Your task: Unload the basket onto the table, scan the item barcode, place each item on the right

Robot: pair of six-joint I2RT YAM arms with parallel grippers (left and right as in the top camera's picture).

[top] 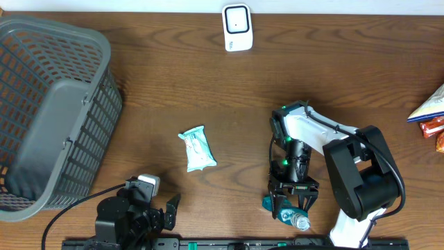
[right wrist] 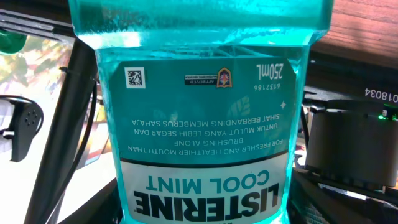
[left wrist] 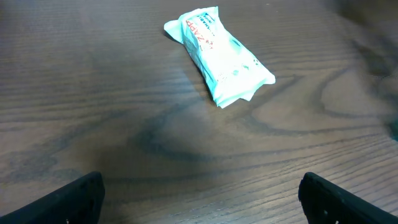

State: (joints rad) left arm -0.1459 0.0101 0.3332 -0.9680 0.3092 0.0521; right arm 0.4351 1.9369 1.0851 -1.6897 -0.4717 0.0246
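My right gripper (top: 294, 203) had the mouthwash bottle (right wrist: 199, 124) clamped near the desk's (top: 208, 83) front edge. Left gripper (left wrist: 205, 208) hung wide open, facing a teal-and-white packet (left wrist: 217, 56).

Glossy clear plastic mouthwash bottle (right wrist: 199, 124); matt wood-grain table (left wrist: 93, 93).
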